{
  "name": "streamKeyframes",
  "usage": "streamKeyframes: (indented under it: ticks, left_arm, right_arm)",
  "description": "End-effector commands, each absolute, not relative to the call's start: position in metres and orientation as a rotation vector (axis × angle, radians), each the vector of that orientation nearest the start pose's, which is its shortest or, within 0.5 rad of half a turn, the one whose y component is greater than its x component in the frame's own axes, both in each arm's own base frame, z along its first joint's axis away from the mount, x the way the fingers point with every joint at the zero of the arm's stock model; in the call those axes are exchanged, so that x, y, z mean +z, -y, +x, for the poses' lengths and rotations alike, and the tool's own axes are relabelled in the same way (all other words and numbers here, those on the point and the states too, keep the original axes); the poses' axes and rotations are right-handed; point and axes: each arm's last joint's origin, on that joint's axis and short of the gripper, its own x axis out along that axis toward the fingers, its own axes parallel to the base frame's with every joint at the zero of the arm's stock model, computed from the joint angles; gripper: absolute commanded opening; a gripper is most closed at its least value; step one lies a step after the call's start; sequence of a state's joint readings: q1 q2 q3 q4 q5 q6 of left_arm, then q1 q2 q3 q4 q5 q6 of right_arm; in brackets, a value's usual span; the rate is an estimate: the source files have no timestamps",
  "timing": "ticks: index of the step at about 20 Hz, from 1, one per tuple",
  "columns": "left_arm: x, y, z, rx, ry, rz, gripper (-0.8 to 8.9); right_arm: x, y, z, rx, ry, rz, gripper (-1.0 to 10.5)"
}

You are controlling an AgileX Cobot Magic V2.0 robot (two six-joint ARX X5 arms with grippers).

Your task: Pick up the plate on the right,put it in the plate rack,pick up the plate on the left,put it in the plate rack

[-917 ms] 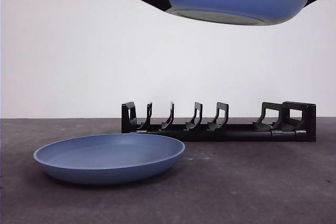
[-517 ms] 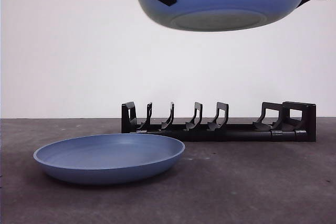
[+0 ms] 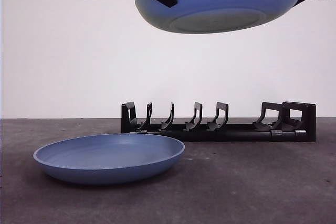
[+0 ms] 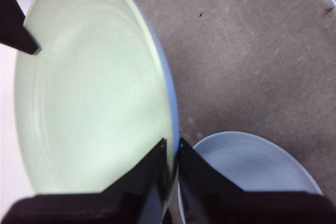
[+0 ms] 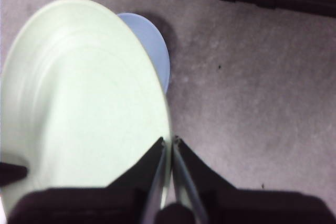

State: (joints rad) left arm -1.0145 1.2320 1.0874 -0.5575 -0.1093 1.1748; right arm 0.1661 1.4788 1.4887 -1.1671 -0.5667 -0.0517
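Both tools, left tool (image 4: 171,148) and right tool (image 5: 170,142), pinch opposite rims of one raised plate (image 3: 220,1), pale green inside and blue outside, tilted, high above the empty black plate rack (image 3: 219,121). A second, blue plate (image 3: 109,157) lies on the worktop (image 3: 262,182).

My front camera sits low, level with the counter (image 3: 262,192), facing the far wall. Both wrist cameras look down close, sharing the raised plate (image 4: 94,93).
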Motion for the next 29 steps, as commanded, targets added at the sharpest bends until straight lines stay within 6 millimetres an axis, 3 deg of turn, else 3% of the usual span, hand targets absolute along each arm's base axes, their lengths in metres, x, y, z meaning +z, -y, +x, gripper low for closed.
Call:
streamKeyframes:
  ticks: [1, 4, 9, 13, 17, 20, 24, 29]
  left_arm:
    - [0.317, 0.217, 0.139, -1.125, -0.069, 1.372, -0.06]
    - [0.317, 0.217, 0.138, -1.124, -0.076, 1.357, -0.06]
    - [0.317, 0.217, 0.138, -1.133, -0.104, 1.293, -0.06]
    - [0.319, 0.216, 0.143, -1.17, -0.143, 1.114, -0.06]
    - [0.335, 0.211, 0.168, -1.106, -0.111, 0.749, -0.06]
    - [0.35, 0.2, 0.192, -1.08, -0.067, 0.447, -0.06]
    - [0.349, 0.197, 0.223, -1.002, -0.065, 0.216, -0.06]
    - [0.33, 0.206, 0.251, -0.943, -0.104, 0.091, -0.06]
  right_arm:
    - [0.348, -0.061, 0.271, 0.672, -1.111, 0.181, 2.4]
    - [0.353, -0.061, 0.273, 0.683, -1.075, 0.178, 3.8]
    - [0.373, -0.061, 0.273, 0.693, -0.98, 0.16, 3.8]
    - [0.413, -0.055, 0.257, 0.614, -0.823, 0.09, 3.8]
    - [0.45, -0.045, 0.22, 0.458, -0.615, 0.049, 3.8]
    - [0.465, -0.039, 0.189, 0.417, -0.549, 0.029, 3.8]
    - [0.468, -0.035, 0.16, 0.431, -0.577, 0.029, 3.8]
    - [0.462, -0.033, 0.145, 0.469, -0.665, 0.016, 3.8]
